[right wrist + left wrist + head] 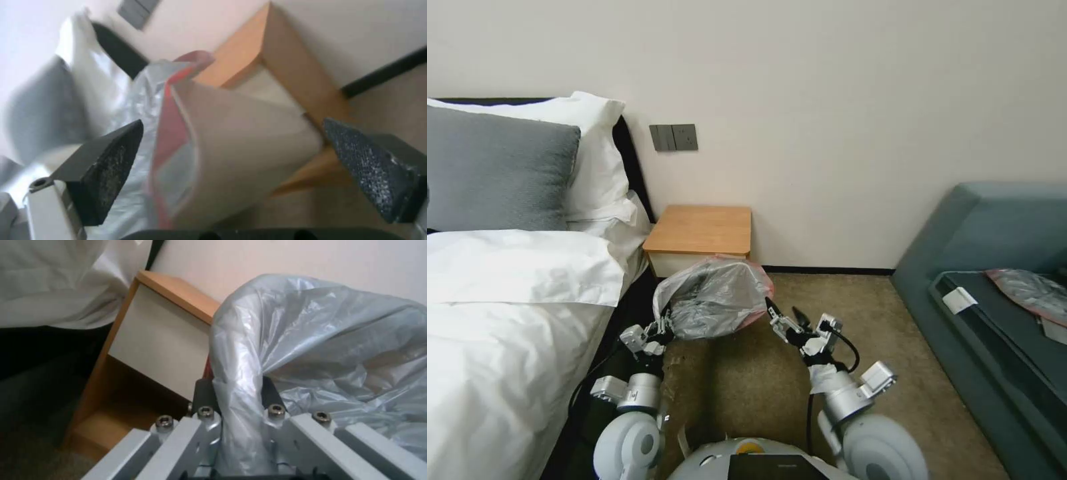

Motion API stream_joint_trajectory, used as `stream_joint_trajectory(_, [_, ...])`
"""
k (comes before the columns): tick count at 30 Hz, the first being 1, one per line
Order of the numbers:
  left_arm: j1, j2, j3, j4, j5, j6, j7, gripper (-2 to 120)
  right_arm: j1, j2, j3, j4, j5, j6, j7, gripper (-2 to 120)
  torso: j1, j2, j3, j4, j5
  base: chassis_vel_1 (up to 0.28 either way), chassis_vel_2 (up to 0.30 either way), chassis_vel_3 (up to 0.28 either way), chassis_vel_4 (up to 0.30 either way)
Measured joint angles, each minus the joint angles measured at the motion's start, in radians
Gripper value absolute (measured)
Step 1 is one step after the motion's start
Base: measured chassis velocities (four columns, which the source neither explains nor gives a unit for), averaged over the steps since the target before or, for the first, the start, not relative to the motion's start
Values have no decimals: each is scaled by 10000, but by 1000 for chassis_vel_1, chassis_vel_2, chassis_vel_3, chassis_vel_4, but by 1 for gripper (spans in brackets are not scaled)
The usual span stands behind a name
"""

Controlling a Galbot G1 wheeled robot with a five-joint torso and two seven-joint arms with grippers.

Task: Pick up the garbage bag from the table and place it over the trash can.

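The garbage bag [717, 300], crinkled grey plastic with a pink-red rim, is spread open low in front of the table [700, 230]. My left gripper [662, 327] is shut on the bag's left edge; in the left wrist view a fold of the bag [320, 340] runs between the gripper [236, 400] and its dark fingers [202, 393]. My right gripper [784, 312] stands open at the bag's right edge. In the right wrist view its pads [111, 166] straddle the pale trash can [240, 146], with the bag's pink rim [171, 133] draped over the can's side.
A bed [507, 300] with white linen stands close on the left. A blue-grey sofa [987, 267] on the right carries a second flat grey bag [1030, 290]. Brown carpet [854, 313] lies open between the table and the sofa.
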Motion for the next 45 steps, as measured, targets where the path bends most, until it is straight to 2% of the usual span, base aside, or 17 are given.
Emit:
stream_joint_trajectory(5, [-36,-31,-2,-14,-125,0,-4,3,-23,390,-40,-10,261,360,-671,100,0,0,1,1,2,0,0,0,0])
stream_joint_trajectory(10, [-52,-49,90,-14,-133,19,-3,3,375,406,-18,-18,274,519,-1013,100,0,0,1,1,3,0,0,0,0])
stream_joint_trajectory(17, [-43,-53,96,-13,-118,31,2,3,832,366,-94,-36,297,485,-1157,100,0,0,1,0,2,0,0,0,0])
stream_joint_trajectory(33, [-51,-70,163,-30,-67,58,39,3,1431,-142,12,-1000,225,377,-1187,99,0,0,2,0,3,0,0,0,0])
stream_joint_trajectory(36, [-53,-69,157,-31,-65,62,39,3,1498,-124,10,-1119,227,375,-1188,93,0,-1,2,0,3,0,0,0,0])
stream_joint_trajectory(45, [-84,-81,122,-39,-65,74,37,3,1493,-123,13,-1140,192,429,-1333,61,0,-1,2,0,3,0,0,0,0])
